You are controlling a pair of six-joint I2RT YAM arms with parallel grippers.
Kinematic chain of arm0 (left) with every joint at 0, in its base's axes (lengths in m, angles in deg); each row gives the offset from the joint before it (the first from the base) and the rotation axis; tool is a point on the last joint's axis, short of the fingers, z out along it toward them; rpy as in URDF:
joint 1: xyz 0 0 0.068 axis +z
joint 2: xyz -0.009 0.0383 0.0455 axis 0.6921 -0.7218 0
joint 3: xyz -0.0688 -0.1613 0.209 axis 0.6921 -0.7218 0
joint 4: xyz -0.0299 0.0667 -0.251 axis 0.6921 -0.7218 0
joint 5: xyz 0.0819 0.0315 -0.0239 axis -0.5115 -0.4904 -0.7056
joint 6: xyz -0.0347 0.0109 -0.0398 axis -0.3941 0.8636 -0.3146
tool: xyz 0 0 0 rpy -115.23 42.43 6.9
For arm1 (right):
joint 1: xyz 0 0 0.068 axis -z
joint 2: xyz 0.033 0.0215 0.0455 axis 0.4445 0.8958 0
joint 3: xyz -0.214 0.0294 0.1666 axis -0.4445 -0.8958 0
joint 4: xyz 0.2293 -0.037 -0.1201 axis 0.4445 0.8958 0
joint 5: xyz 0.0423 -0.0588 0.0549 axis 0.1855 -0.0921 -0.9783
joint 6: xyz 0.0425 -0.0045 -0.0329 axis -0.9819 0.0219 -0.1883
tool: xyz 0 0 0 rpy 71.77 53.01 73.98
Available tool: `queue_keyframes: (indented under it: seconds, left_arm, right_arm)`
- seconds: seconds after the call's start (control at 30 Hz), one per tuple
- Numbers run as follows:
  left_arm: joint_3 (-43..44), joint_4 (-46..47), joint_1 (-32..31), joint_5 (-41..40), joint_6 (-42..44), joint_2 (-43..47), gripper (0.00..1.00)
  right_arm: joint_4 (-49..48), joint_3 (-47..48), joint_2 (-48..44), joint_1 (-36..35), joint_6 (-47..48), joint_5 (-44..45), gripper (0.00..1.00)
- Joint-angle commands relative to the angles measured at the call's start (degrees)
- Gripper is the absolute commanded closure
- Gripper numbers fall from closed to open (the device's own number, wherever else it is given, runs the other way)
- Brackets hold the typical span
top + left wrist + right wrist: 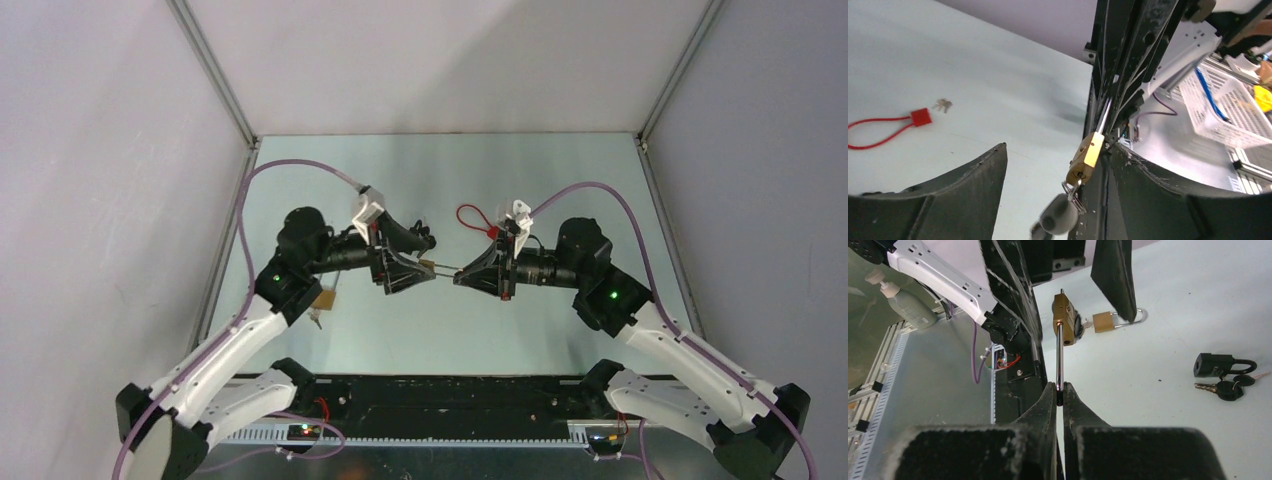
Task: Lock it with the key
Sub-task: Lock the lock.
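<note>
Brass padlock (1064,310) shackle clamped in R pincer (1059,388).

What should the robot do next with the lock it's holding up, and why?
Probably close the left hand on the key under the brass padlock: that hand is open around it, while the right hand pinches the shackle.

The white-shelled left arm (235,345) and right arm (690,350) have matte black joints, each carrying a small green light (274,277). Behind each black two-finger claw (425,262) trails a lilac cable (300,163).
</note>
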Motion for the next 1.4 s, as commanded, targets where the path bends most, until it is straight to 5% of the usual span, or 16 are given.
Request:
queue_keyframes:
  seconds: [0.0,0.27,0.37,0.43,0.5,1.0,1.37]
  left_arm:
    - [1.48,3.37,-1.1,7.51,0.7,-0.86,0.25]
    - [0.73,4.46,-1.67,11.41,2.39,-0.78,0.58]
    - [0.14,4.47,-1.68,10.86,3.0,-0.13,0.52]
    - [-0.11,4.48,-1.67,10.47,3.47,0.19,0.31]
    - [-0.25,4.48,-1.65,10.34,3.8,0.35,0.28]
    - [-0.48,4.48,-1.76,12.99,3.03,-2.83,0.5]
    - [-1.31,4.48,-1.72,12.4,3.22,-1.7,0.99]
  right_arm:
    - [6.12,5.76,1.06,-0.01,0.36,-1.8,1.0]
    - [11.74,9.15,2.11,0.0,0.43,-2.37,1.0]
    - [14.09,10.53,2.54,0.06,0.76,-2.02,1.0]
    - [15.2,11.33,2.94,0.13,0.9,-2.44,1.0]
    - [16.1,12.07,3.35,0.08,0.93,-2.98,1.0]
    - [16.05,13.95,4.05,0.16,-0.41,-6.85,1.0]
    - [15.98,13.97,3.95,0.54,-0.5,-6.7,1.0]
